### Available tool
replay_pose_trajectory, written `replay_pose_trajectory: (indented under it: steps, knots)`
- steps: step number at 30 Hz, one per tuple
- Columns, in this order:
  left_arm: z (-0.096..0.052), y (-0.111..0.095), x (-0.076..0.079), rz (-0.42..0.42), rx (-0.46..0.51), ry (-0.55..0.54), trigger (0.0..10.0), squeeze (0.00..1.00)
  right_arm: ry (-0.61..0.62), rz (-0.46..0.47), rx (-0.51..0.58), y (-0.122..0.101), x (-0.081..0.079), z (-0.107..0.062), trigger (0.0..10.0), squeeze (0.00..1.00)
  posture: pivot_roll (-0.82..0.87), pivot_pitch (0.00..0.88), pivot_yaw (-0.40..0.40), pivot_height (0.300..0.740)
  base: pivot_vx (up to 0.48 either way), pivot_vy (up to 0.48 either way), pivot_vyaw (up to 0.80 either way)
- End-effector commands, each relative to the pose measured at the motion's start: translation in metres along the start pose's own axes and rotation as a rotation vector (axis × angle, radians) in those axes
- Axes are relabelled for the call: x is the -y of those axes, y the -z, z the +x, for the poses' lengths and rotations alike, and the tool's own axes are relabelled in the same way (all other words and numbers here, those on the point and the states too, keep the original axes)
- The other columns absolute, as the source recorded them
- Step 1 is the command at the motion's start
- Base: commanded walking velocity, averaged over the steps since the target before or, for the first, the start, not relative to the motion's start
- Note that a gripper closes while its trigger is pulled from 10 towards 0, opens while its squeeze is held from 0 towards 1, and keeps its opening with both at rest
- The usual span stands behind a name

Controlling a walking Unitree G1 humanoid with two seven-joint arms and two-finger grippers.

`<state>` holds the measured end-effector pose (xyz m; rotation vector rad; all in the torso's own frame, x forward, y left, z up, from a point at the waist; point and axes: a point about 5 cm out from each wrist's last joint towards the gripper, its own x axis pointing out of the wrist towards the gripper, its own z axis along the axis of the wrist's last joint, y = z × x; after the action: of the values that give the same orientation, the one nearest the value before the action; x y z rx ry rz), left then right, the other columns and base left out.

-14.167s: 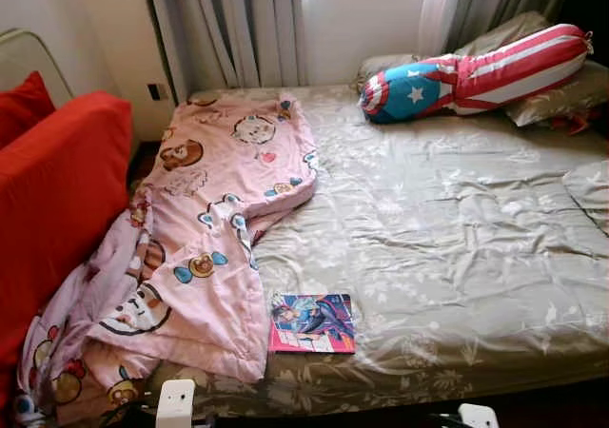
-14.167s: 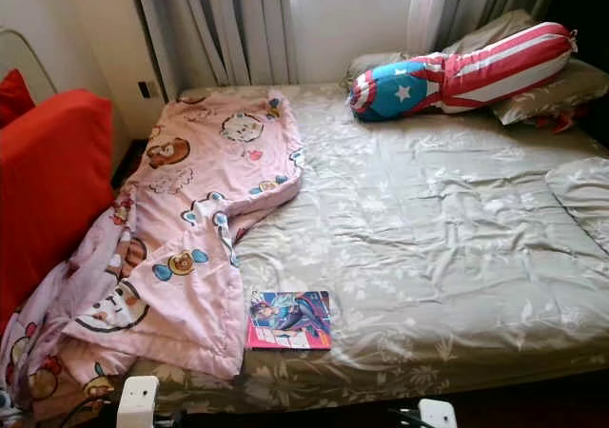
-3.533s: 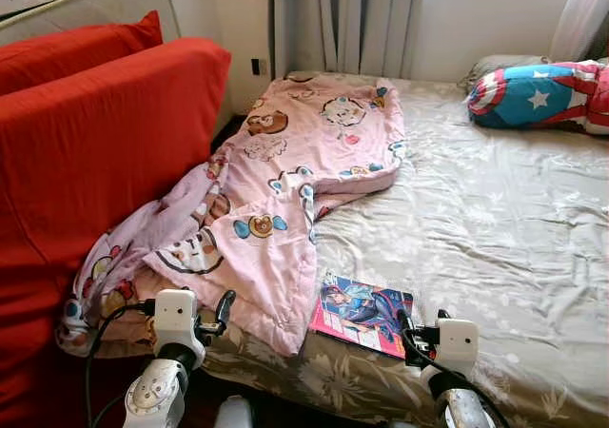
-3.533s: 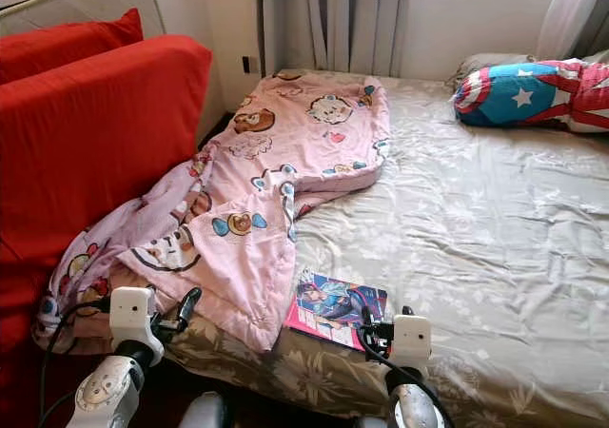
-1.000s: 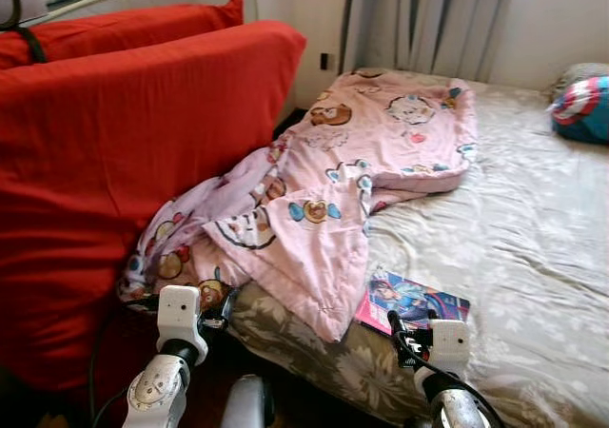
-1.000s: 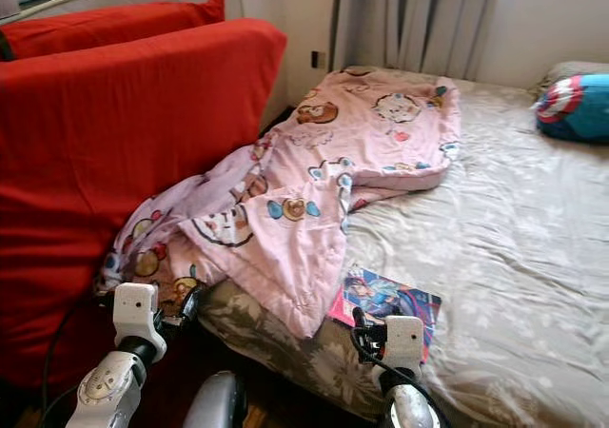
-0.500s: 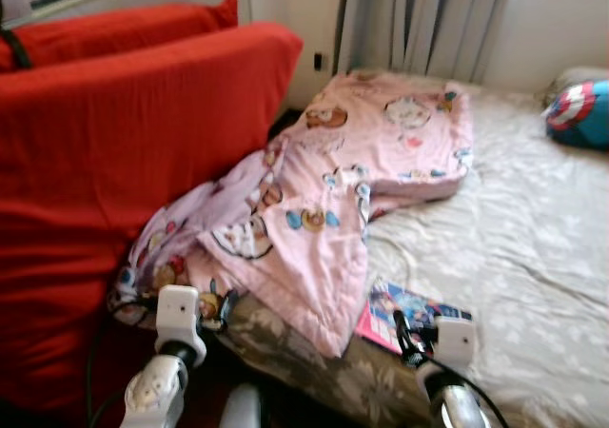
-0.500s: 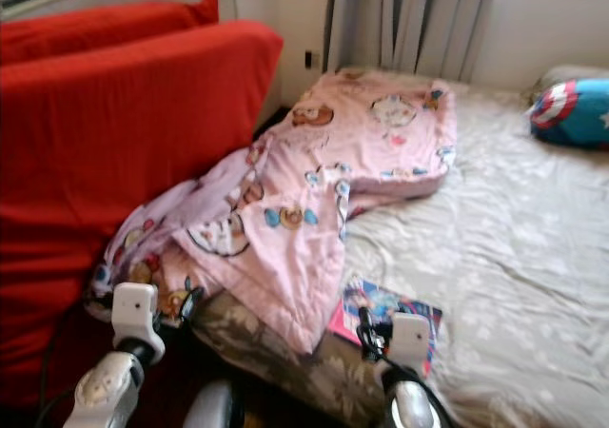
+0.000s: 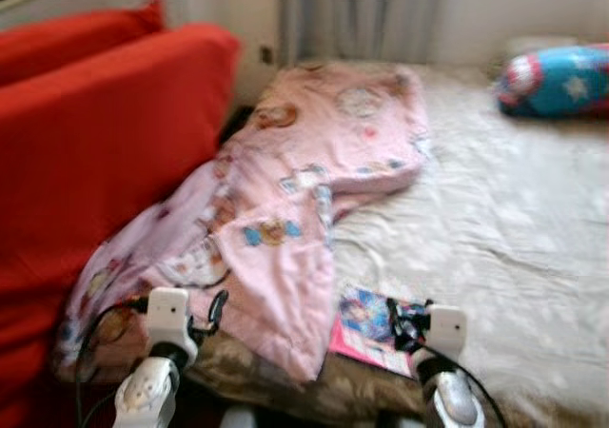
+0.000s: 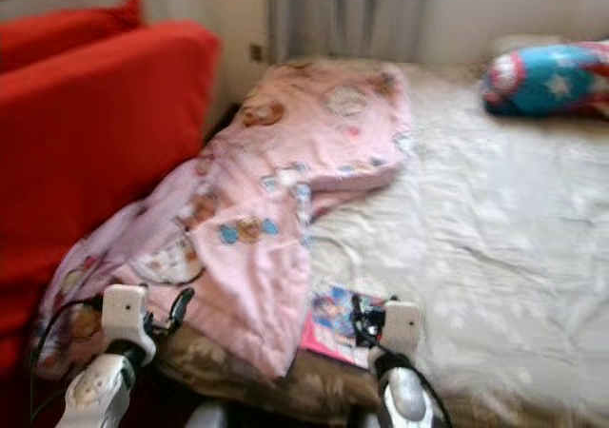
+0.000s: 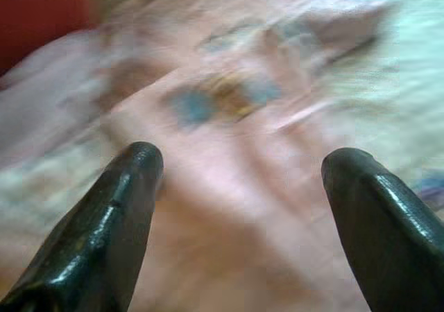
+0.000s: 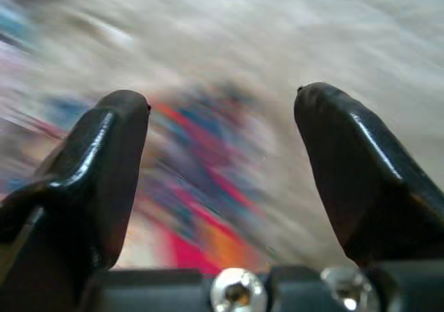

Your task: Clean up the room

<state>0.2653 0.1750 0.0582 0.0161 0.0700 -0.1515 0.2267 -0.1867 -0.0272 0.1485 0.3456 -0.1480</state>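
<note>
While both grippers hover spread and empty, tidying looks barely begun.
Rumpled pink cartoon-print blanket [image 9: 314, 190] spills left; colourful magazine [image 9: 373, 328] lies near (blurred), left gripper [image 11: 236, 187], right gripper [image 12: 222, 166].

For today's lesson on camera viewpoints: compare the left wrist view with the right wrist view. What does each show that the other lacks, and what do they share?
Left wrist view alone: the pink blanket with blurred cartoon prints, and a red patch at one corner, probably the sofa. Right wrist view alone: most of the book, a red and blue blur between the right gripper fingers. Both: two black fingers spread apart, left gripper included, pale bed sheet, and heavy motion blur.
</note>
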Motion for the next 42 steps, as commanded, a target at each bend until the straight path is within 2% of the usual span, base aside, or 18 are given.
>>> replay_pose_trajectory:
  steps: [1, 2, 5, 13, 14, 15, 16, 17, 18, 19, 21, 22, 26, 30, 32, 42]
  knots:
    - [-0.010, 0.010, -0.014, 0.009, -0.050, -0.041, 10.0, 0.00, -0.025, 0.025, -0.006, -0.002, -0.013, 0.005, 10.0, 0.00, 0.04, 0.000, 0.015, 0.598, 0.000, 0.000, 0.00]
    - [-0.011, 0.009, -0.014, 0.011, -0.050, -0.038, 10.0, 0.00, 0.008, 0.067, -0.036, 0.001, -0.009, 0.007, 10.0, 0.00, 0.05, 0.000, 0.017, 0.598, 0.000, 0.000, 0.00]
    - [-0.011, 0.009, -0.015, 0.014, -0.051, -0.035, 10.0, 0.00, 0.036, 0.118, -0.068, 0.003, -0.006, 0.009, 10.0, 0.00, 0.05, 0.000, 0.022, 0.598, 0.000, 0.000, 0.00]
    - [-0.006, 0.006, -0.015, 0.024, -0.053, -0.023, 10.0, 0.00, 0.062, 0.177, -0.106, 0.000, -0.002, 0.019, 10.0, 0.00, 0.07, 0.029, 0.040, 0.598, 0.000, 0.000, 0.00]
    - [-0.005, 0.005, -0.016, 0.026, -0.052, -0.022, 10.0, 0.00, 0.068, 0.193, -0.108, -0.001, -0.002, 0.020, 10.0, 0.09, 0.08, 0.044, 0.047, 0.598, 0.000, 0.000, 0.00]
    - [-0.005, 0.005, -0.016, 0.026, -0.052, -0.022, 10.0, 0.00, 0.068, 0.193, -0.108, -0.001, -0.002, 0.020, 10.0, 0.09, 0.08, 0.044, 0.047, 0.598, 0.000, 0.000, 0.00]
    - [-0.005, 0.004, -0.016, 0.027, -0.051, -0.021, 10.0, 0.00, 0.067, 0.200, -0.108, -0.001, -0.002, 0.020, 10.0, 0.50, 0.08, 0.050, 0.047, 0.598, 0.000, 0.000, 0.00]
    - [-0.004, 0.003, -0.016, 0.027, -0.051, -0.020, 10.0, 0.00, 0.066, 0.202, -0.110, -0.002, -0.003, 0.021, 10.0, 0.75, 0.08, 0.054, 0.048, 0.598, 0.000, 0.000, 0.00]
    - [-0.004, 0.003, -0.016, 0.028, -0.049, -0.019, 10.0, 0.00, 0.065, 0.201, -0.111, -0.002, -0.003, 0.021, 10.0, 0.88, 0.09, 0.067, 0.052, 0.598, 0.000, 0.000, 0.00]
    - [-0.005, 0.000, -0.016, 0.031, -0.045, -0.016, 10.0, 0.00, 0.062, 0.206, -0.115, -0.001, -0.005, 0.022, 10.0, 0.60, 0.10, 0.089, 0.058, 0.598, 0.000, 0.000, 0.00]
    - [-0.006, 0.000, -0.016, 0.033, -0.043, -0.015, 10.0, 0.00, 0.061, 0.208, -0.116, -0.001, -0.005, 0.021, 10.0, 0.60, 0.10, 0.089, 0.058, 0.598, 0.000, 0.000, 0.00]
    - [-0.007, -0.001, -0.016, 0.035, -0.044, -0.011, 10.0, 0.00, 0.060, 0.212, -0.117, -0.001, -0.006, 0.022, 10.0, 0.00, 0.10, 0.103, 0.061, 0.598, 0.000, 0.000, 0.00]
    - [-0.024, 0.002, -0.021, 0.059, -0.076, -0.009, 10.0, 0.00, 0.053, 0.266, -0.104, -0.003, -0.009, 0.024, 10.0, 0.00, 0.12, 0.144, 0.072, 0.598, 0.000, 0.000, 0.00]
    - [-0.030, 0.003, -0.024, 0.065, -0.086, -0.016, 10.0, 0.00, 0.045, 0.288, -0.093, -0.006, -0.009, 0.026, 10.0, 0.00, 0.13, 0.159, 0.075, 0.598, 0.000, 0.000, 0.00]
    - [-0.043, 0.006, -0.031, 0.077, -0.114, -0.032, 10.0, 0.00, 0.009, 0.337, -0.041, -0.018, -0.008, 0.032, 10.0, 0.00, 0.15, 0.178, 0.073, 0.598, 0.000, 0.000, 0.00]
    - [-0.056, 0.007, -0.035, 0.109, -0.148, -0.041, 10.0, 0.00, -0.025, 0.377, 0.024, -0.041, 0.002, 0.043, 10.0, 0.00, 0.16, 0.193, 0.079, 0.598, 0.000, 0.000, 0.00]
